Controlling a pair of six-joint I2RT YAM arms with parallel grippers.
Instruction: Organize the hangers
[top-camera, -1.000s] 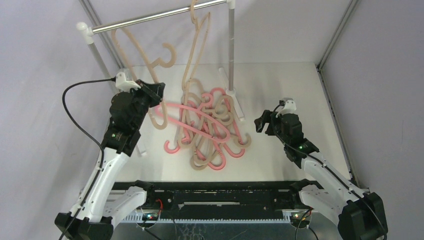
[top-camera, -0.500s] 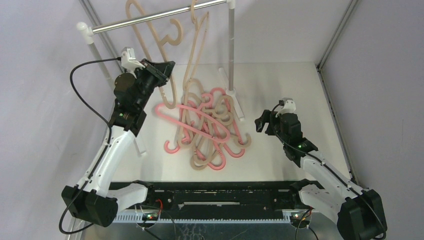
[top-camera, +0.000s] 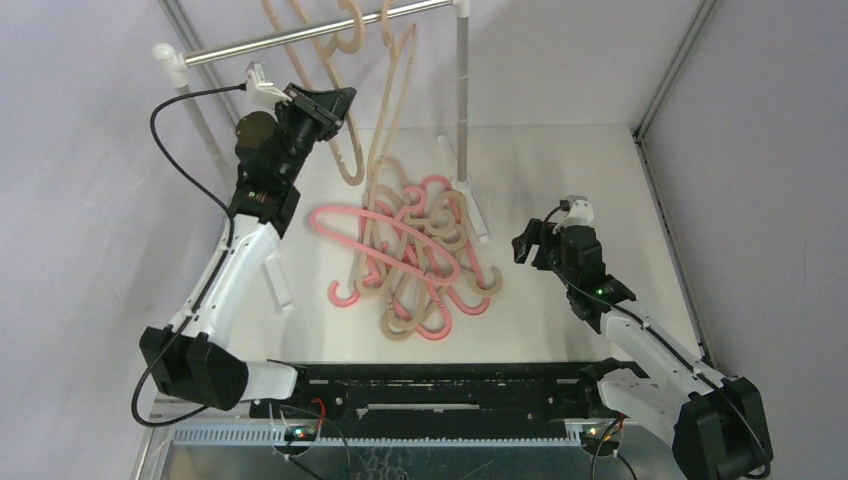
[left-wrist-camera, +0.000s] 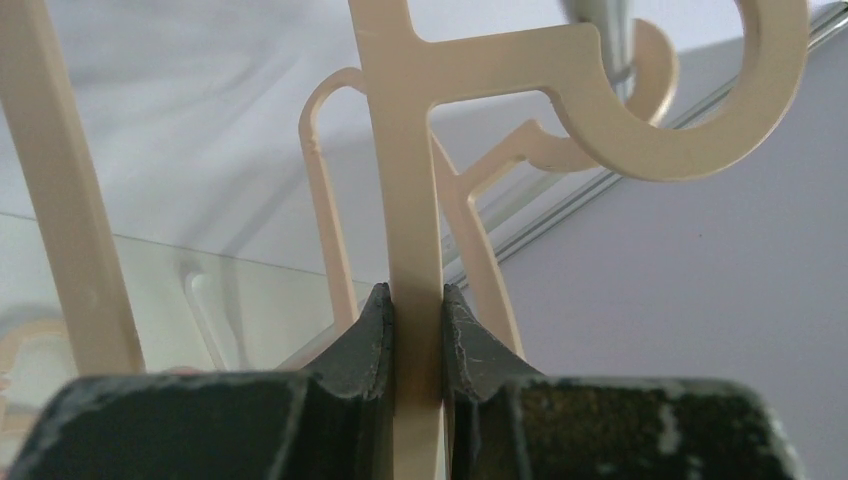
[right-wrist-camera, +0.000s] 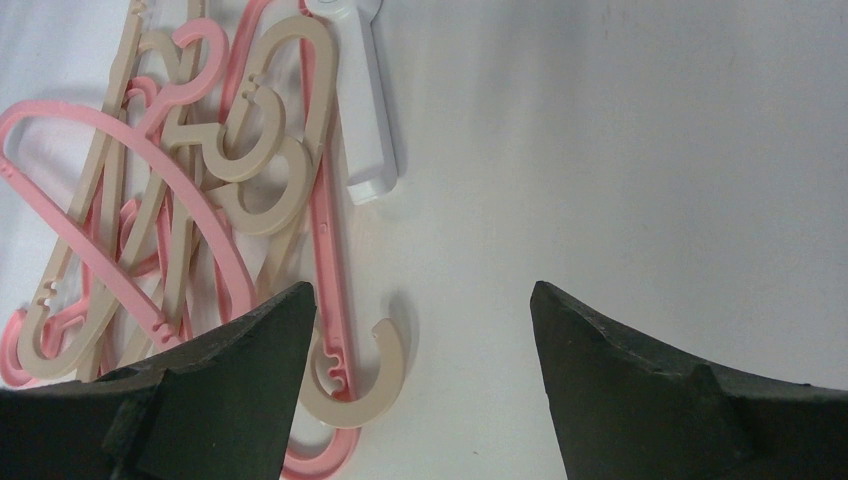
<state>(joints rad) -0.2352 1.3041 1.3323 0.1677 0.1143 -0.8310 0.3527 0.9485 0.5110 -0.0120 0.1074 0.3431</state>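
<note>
the left gripper is raised high at the back left of the table, its jaws clenched on the flat stem of a beige hanger. the left wrist view shows both pads pressed against the strip, just below where the hook branches off. that hanger stands nearly upright with its hook up near the silver rail of the rack. i cannot tell whether the hook is over the rail or only beside it. a 2nd beige hanger hangs from the rail just to the right of the held one, its lower end reaching down to the pile. the rest of the hangers, pink and beige, lie tangled in a heap on the middle of the table, against the white foot of the rack's right post. the right gripper hovers low over bare table just right of the heap, jaws spread wide with nothing between them. a beige hook lies just beside 1 of its fingers.
</note>
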